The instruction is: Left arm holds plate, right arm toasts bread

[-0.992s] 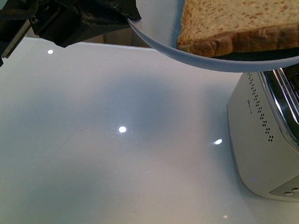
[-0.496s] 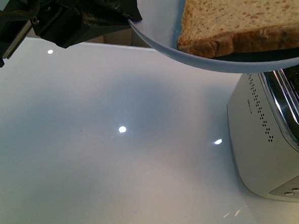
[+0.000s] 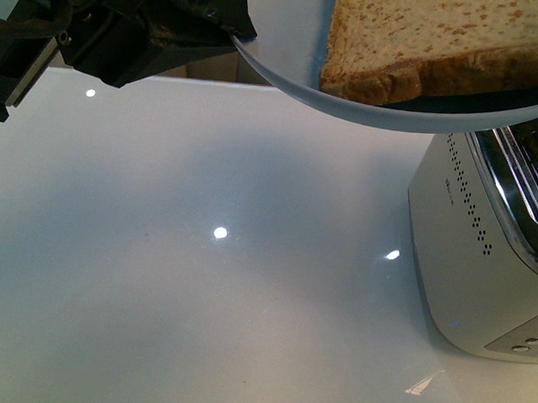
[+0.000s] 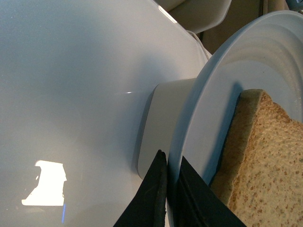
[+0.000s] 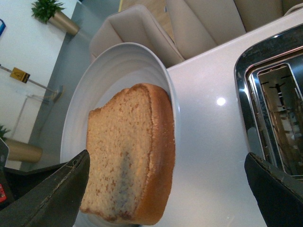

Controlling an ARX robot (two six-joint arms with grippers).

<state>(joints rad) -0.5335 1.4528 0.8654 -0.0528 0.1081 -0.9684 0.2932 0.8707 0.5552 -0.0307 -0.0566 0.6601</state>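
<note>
Holding plate (image 3: pixel 286 75) aloft by its left rim: left gripper (image 3: pixel 235 33) clamped on it. Bread (image 3: pixel 443 39) lies on plate, above toaster (image 3: pixel 467 241) at right. Right gripper (image 5: pixel 166 160) spread wide, empty. Grasping and slotting bread remain; slots look empty.

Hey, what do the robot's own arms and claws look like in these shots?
The left claw is black, built of angular blocks, with dark cables behind it and a pale metal strip on one side. Its fingers are thin matte black wedges. The right claw's fingers look alike: dark and tapering.
</note>
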